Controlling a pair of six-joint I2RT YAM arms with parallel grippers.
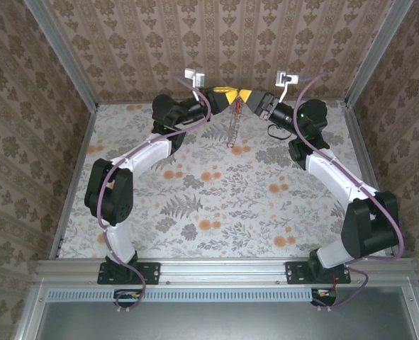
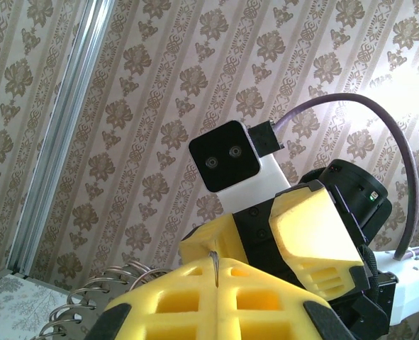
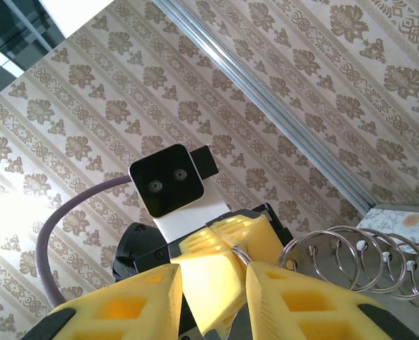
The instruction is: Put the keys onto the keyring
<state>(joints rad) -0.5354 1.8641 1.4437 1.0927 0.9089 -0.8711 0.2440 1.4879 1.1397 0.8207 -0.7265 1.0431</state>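
Yellow is the colour of both my tools, two in all, one on each arm. They meet tip to tip above the far edge of the table (image 1: 195,205), about midway between its far corners.

My left tool (image 2: 215,273) is pressed fully together. A thin metal wire, one hoop of the keyring (image 3: 358,248), stands pinched in the seam between its two fingers. My right tool (image 3: 214,273) has its two fingers a narrow way apart, and the left tool's yellow tip shows in the gap. A thin loop of wire touches the inner edge of one finger, but I cannot tell whether this tool grips anything.

The keyring is one bundle of thin grey metal hoops overlapping in a row. From the right wrist I count about six, just beside my right tool's finger, with small round bits among them. From above, the bundle hangs from where the tools meet down toward the table; whether its lower end touches the table I cannot tell.

Of the keys I make out one, a tiny red speck (image 1: 236,107) just under the meeting tips, at the top of the hanging bundle. It is too small to tell whether it sits on a hoop.

From the left wrist I see the right tool's camera block (image 2: 227,157), white with a black face and two round lenses. One purple cable (image 2: 365,113) curves away from it.
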